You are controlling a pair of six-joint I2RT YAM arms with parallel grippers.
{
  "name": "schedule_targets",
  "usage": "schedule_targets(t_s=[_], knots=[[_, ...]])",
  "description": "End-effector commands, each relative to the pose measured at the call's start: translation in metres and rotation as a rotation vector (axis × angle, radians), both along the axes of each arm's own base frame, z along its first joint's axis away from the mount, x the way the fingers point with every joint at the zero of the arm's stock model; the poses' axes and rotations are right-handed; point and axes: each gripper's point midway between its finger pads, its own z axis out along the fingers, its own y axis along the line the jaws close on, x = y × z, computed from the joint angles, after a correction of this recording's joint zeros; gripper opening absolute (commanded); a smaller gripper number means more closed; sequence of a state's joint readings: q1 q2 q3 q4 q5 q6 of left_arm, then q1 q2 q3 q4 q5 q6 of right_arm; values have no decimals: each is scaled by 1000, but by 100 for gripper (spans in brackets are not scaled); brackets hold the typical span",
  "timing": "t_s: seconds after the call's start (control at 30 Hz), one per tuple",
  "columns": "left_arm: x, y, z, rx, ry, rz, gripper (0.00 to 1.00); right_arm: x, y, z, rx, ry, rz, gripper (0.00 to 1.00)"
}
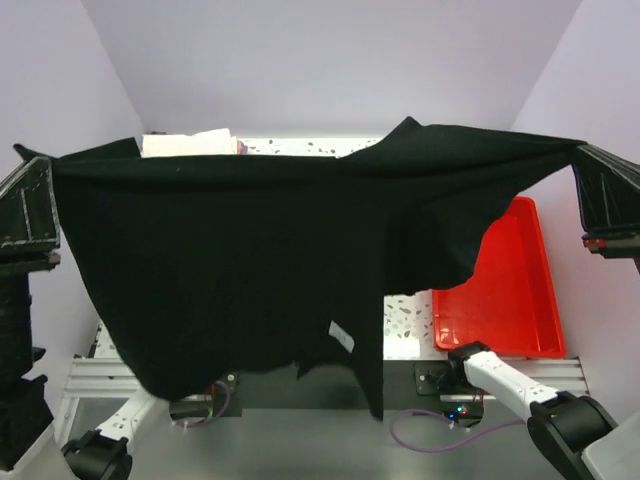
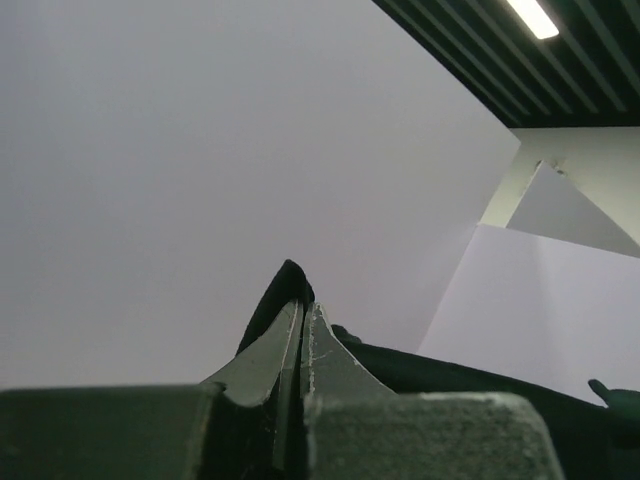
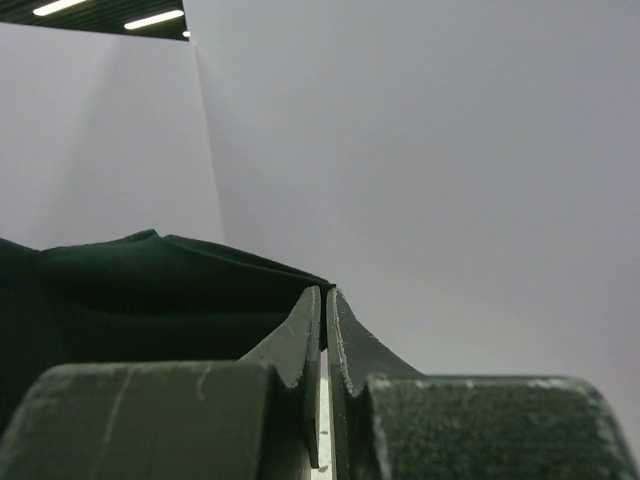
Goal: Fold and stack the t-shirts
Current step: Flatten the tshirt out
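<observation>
The large black t-shirt hangs stretched in the air between both grippers and covers most of the table. A small white label shows near its lower hem. My left gripper is raised at the far left, shut on the shirt's left corner. My right gripper is raised at the far right, shut on the shirt's right corner. Folded light-coloured shirts, white and pinkish, peek out at the back left behind the black cloth.
A red plastic tray lies on the table at the right, partly under the hanging cloth. The speckled white tabletop shows beside it. Pale walls close in on both sides and at the back.
</observation>
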State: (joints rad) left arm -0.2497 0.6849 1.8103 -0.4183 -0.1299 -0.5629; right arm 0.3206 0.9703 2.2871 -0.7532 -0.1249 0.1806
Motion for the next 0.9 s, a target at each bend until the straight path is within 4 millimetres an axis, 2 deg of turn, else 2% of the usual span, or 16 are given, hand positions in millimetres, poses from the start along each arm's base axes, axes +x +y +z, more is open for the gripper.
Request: schedule_targets(t_s=[0.0, 0.17, 0.2, 0.27, 0.3, 0.37, 0.4, 0.43, 0.47, 0.5, 0.53, 0.57, 0.63, 0.67, 0.77, 0.87], knots=[[76, 14, -24, 11, 144, 190, 0, 48, -10, -5, -8, 47, -141, 0], [178, 12, -92, 88, 365, 327, 0, 156, -14, -53, -59, 226, -351, 0], [215, 9, -126, 121, 456, 358, 0, 176, -14, -65, -79, 261, -384, 0], [252, 9, -165, 137, 549, 409, 0, 219, -10, -99, -125, 340, -443, 0], [285, 11, -213, 148, 660, 464, 0, 255, -3, -128, -166, 415, -467, 0], [316, 6, -264, 192, 771, 481, 0, 295, 10, -175, -227, 511, -467, 0], [343, 0, -315, 248, 864, 492, 0, 311, 20, -196, -257, 552, -441, 0], [356, -3, -339, 289, 906, 491, 4, 341, 33, -244, -318, 644, -422, 0], [367, -6, -359, 307, 951, 490, 19, 355, 39, -265, -331, 682, -412, 0], [383, -12, -405, 365, 1063, 478, 34, 368, 45, -287, -348, 723, -403, 1], [390, -15, -422, 382, 1118, 469, 47, 391, 55, -329, -390, 800, -380, 2], [395, -17, -433, 381, 1159, 464, 73, 399, 61, -348, -418, 845, -365, 5], [404, -23, -445, 383, 1206, 444, 89, 417, 66, -366, -435, 900, -367, 27], [405, -25, -443, 374, 1199, 434, 100, 424, 69, -405, -478, 1001, -361, 37], [395, -33, -435, 343, 1145, 371, 100, 429, 77, -422, -495, 1048, -322, 94], [378, -36, -409, 294, 1075, 328, 100, 419, 84, -420, -461, 1046, -274, 99]])
